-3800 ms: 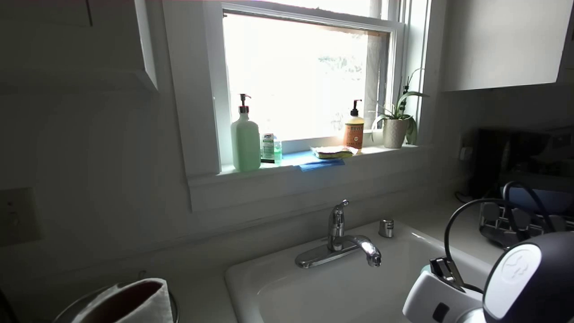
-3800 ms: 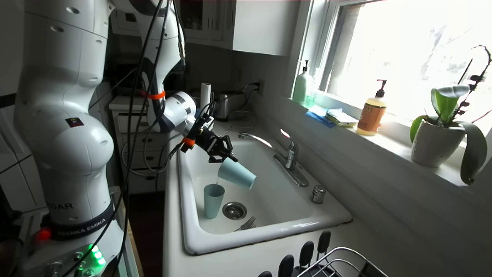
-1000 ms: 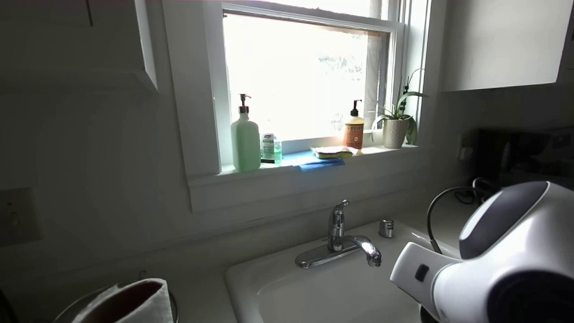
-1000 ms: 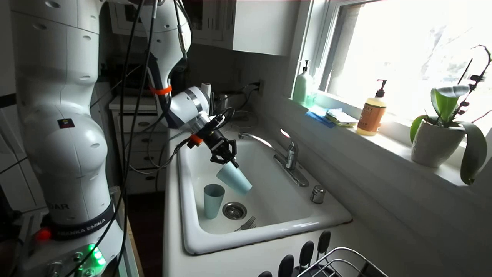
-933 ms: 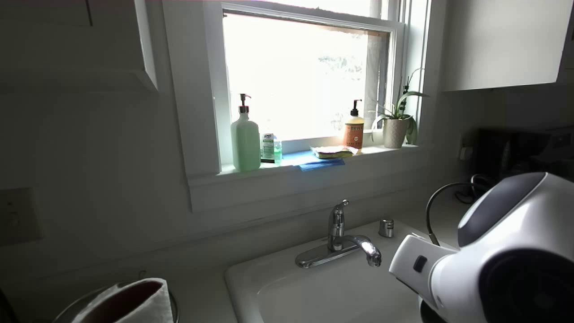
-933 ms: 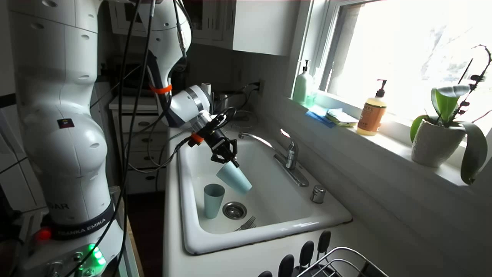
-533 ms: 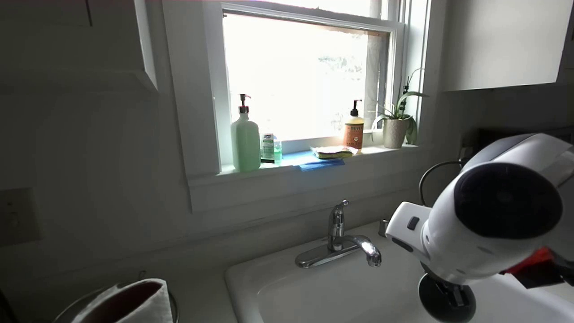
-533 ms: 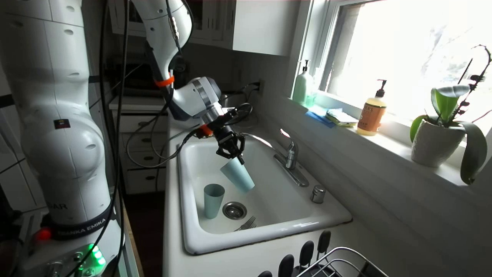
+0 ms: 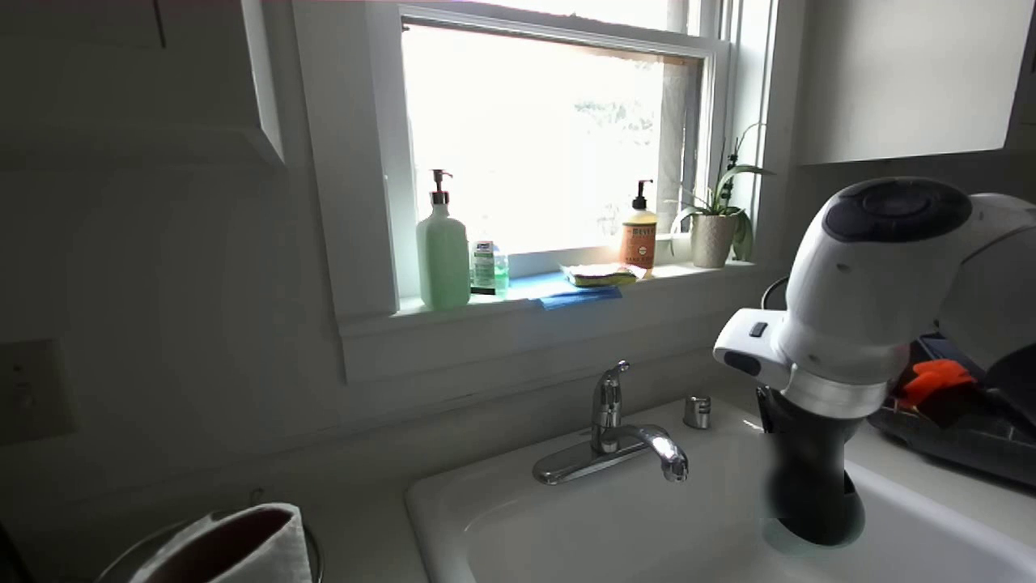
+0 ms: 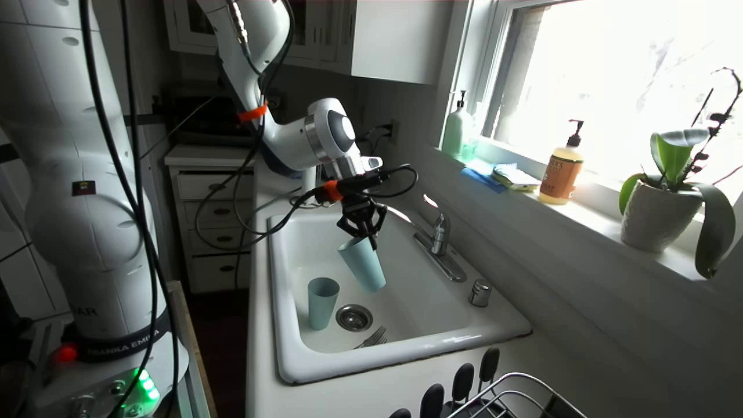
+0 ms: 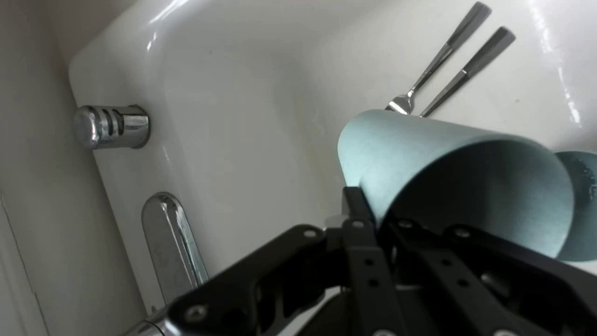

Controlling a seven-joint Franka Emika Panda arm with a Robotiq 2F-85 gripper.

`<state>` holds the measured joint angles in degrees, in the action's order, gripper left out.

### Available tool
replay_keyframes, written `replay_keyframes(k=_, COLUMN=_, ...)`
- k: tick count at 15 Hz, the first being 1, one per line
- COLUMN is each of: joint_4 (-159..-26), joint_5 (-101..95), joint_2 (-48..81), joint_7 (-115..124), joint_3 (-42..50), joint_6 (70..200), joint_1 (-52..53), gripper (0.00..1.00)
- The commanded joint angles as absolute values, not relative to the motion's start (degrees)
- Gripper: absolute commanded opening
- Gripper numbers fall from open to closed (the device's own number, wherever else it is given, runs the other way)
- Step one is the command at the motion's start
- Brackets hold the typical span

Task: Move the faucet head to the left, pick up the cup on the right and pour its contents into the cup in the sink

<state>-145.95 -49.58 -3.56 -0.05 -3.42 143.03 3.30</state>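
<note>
We're likely done pouring; next, level up and set down. Wrist view, nearest: gripper (image 11: 378, 219) pinched tight on rim of held cup (image 11: 410, 135), tilted mouth-up, too dark inside to read. Beyond: sink cup (image 10: 322, 307), upright, left of it in an exterior view; likely bubbly liquid (image 11: 588, 179), level unclear. Faucet head (image 10: 399, 213) far, clear of both.

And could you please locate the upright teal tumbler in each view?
In an exterior view: upright tumbler, lower left of centre.
In an exterior view: not visible; chrome air-gap cap right of centre.
Wrist view: upright tumbler, right edge, partly hidden.
Shared landmark: chrome air-gap cap.
</note>
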Motion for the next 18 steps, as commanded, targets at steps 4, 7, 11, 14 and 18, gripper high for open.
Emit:
replay_keyframes(k=4, joint_4=-149.8, joint_5=-33.5, joint_2=-12.9, joint_7=-18.5, joint_3=2.0, joint_6=145.0, joint_1=1.0, gripper=0.01)
replay_keyframes(k=7, joint_4=-147.5, joint_5=-34.9, joint_2=-10.4, joint_7=-16.8, joint_3=1.3, joint_6=144.4, joint_1=0.4, gripper=0.05)
replay_keyframes(k=11, joint_4=-147.5, joint_5=-34.9, joint_2=-9.8, joint_7=-16.6, joint_3=0.9, joint_6=144.3, joint_1=0.4, gripper=0.05)
replay_keyframes(k=14, joint_4=-145.7, joint_5=-33.0, joint_2=-8.9, joint_7=-18.0, joint_3=1.7, joint_6=142.8, joint_1=0.1, gripper=0.01)
replay_keyframes(k=18, joint_4=-142.5, joint_5=-28.6, joint_2=-9.7, joint_7=-21.2, joint_3=4.4, joint_6=139.1, joint_1=-1.8, gripper=0.01)
